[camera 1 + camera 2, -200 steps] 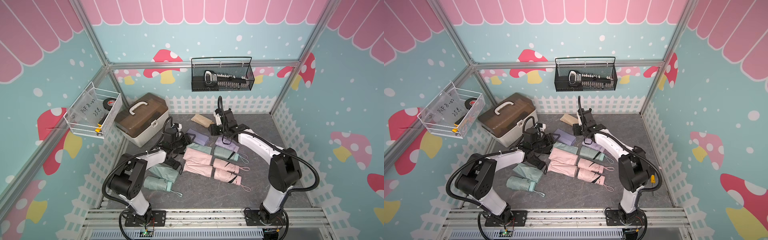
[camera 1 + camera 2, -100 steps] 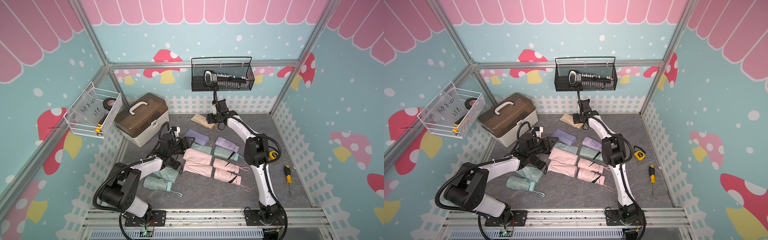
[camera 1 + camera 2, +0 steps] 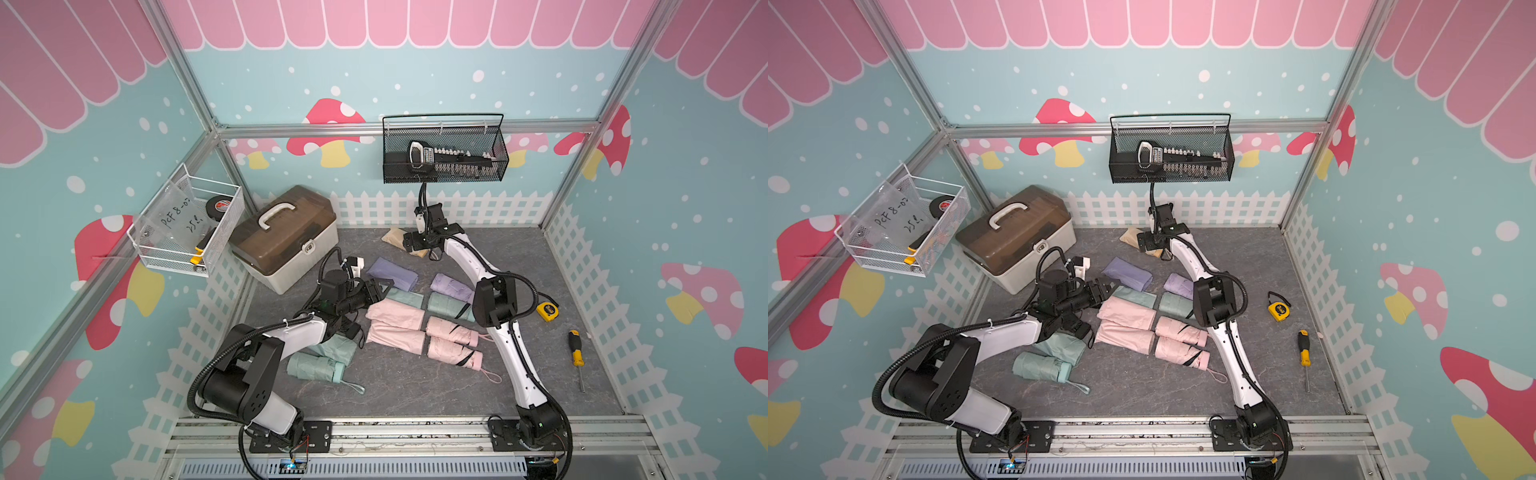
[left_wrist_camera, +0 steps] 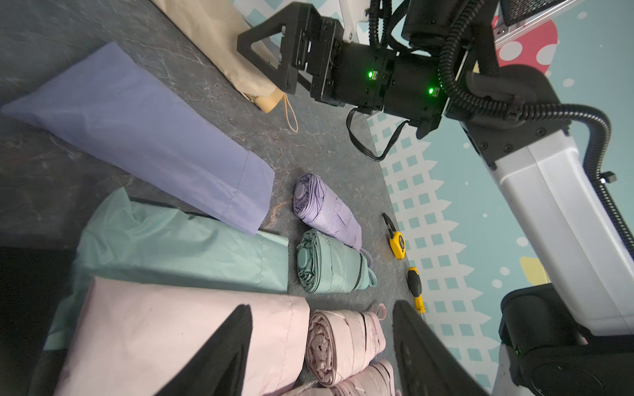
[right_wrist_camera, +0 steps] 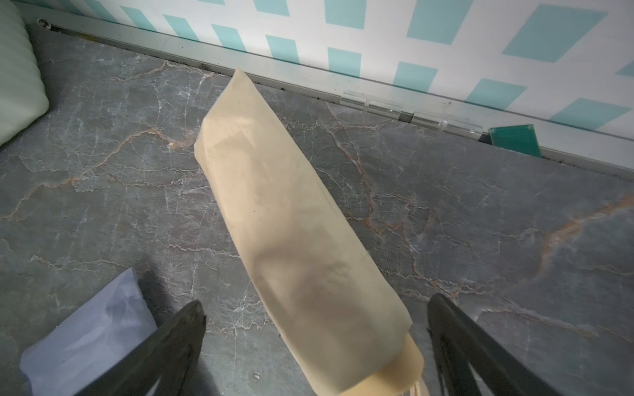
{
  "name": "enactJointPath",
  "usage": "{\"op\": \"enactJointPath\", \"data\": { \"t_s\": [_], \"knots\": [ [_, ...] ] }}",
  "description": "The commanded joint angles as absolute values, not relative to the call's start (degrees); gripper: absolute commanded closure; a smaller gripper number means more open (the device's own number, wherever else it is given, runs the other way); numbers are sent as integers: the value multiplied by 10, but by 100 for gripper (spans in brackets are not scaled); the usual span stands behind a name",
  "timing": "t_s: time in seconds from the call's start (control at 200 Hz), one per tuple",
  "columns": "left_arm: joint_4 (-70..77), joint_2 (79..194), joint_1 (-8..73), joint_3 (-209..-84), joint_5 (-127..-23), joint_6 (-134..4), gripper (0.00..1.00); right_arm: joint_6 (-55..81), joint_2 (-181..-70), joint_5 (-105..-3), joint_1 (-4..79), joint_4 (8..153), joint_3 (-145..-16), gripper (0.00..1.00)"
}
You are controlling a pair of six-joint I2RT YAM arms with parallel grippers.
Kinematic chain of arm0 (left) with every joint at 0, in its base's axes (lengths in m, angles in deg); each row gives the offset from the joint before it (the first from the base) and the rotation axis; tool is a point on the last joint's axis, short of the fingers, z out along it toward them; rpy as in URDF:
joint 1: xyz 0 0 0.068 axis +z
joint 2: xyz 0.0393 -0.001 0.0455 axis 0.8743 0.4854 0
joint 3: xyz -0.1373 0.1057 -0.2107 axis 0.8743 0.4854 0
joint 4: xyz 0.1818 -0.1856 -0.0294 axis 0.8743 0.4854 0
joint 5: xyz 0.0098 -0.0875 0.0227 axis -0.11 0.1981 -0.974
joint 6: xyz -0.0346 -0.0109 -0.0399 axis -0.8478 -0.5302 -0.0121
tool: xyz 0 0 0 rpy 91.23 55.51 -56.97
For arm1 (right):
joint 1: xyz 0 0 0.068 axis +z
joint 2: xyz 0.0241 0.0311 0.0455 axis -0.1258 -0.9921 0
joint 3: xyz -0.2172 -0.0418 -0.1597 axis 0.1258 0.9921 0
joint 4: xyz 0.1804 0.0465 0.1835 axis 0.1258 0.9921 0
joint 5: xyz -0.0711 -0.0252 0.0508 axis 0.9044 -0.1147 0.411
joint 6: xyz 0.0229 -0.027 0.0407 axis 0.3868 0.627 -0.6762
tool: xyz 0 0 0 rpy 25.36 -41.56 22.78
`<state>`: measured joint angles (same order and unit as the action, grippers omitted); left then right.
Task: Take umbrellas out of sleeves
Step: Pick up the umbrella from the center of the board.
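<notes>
A cream sleeve (image 5: pixel 284 212) lies by the back fence, and the cream umbrella's handle (image 5: pixel 391 373) pokes out of its mouth. My right gripper (image 5: pixel 315 305) is open, its fingers on either side of that end without touching it. In both top views it sits at the back (image 3: pixel 415 245). My left gripper (image 4: pixel 320 307) is open and empty above a pink sleeve (image 4: pixel 178 329) and a pink umbrella (image 4: pixel 343 343). Lilac (image 3: pixel 451 286), mint (image 3: pixel 446 305) and two pink umbrellas (image 3: pixel 453 343) lie bare beside flat lilac (image 3: pixel 392 272), mint (image 3: pixel 405 297) and pink sleeves (image 3: pixel 395 326).
A brown-lidded toolbox (image 3: pixel 286 237) stands at the back left. A yellow tape measure (image 3: pixel 546 309) and a screwdriver (image 3: pixel 575 353) lie on the right. A black wire basket (image 3: pixel 444 153) hangs on the back wall. Another mint umbrella (image 3: pixel 313 368) lies at the front left.
My right arm has reached further back to the cream sleeve, and its gripper has opened wide. My left gripper has shifted a little toward the front, still open.
</notes>
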<state>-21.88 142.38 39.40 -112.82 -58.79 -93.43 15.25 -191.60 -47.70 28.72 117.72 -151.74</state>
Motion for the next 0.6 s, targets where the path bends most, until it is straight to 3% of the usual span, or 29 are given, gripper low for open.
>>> {"op": "enactJointPath", "data": {
  "t_s": [0.0, 0.295, 0.465, 0.595],
  "knots": [
    [-254, 1441, 392, -1134, -575, -954, 35, 137, -1943, -489, 273, 1186, -1536, 1],
    [-289, 1467, 392, -1148, -556, -986, 35, 130, -1963, -549, 266, 1191, -1535, 1],
    [-282, 1456, 392, -1144, -557, -979, 35, 133, -1961, -548, 266, 1184, -1535, 16],
    [-285, 1455, 392, -1133, -563, -980, 35, 127, -1965, -588, 266, 1179, -1534, 37]
  ]
}}
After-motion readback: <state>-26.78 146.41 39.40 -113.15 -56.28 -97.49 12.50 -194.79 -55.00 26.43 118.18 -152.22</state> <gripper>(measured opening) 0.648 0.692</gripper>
